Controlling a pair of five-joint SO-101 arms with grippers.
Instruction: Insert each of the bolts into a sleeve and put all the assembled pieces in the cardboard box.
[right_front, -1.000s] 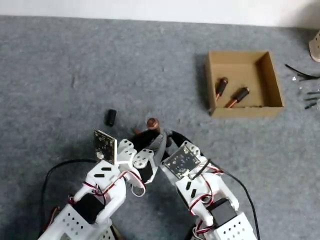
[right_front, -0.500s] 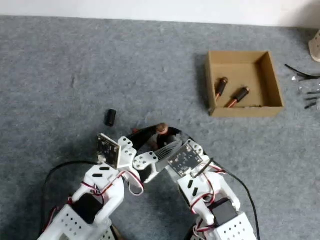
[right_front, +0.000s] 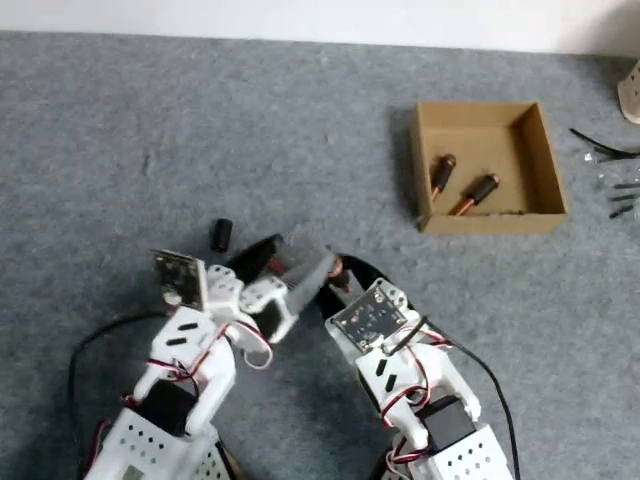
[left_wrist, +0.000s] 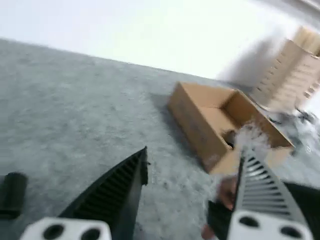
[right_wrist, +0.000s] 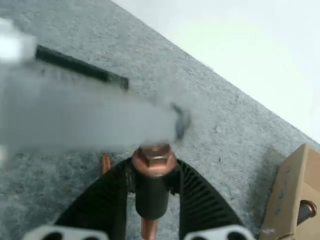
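— Bolt and black sleeve, already joined, sit clamped in our right gripper, the copper hex head standing clear of the jaws. What do we risk?
— A slip, we judge: smooth round sleeve, ribbed plastic jaws, and a carry to come. Our left gripper hangs just beside it, jaws spread and empty; a bump there could knock the piece loose.
— Farther out?
— A spare sleeve, a stubby matte cylinder, lies on the grey, nubbly carpet. Beyond, the cardboard box, square and open-topped, holds two finished pieces, well apart from our arms. We could clip its thin wall on the drop.
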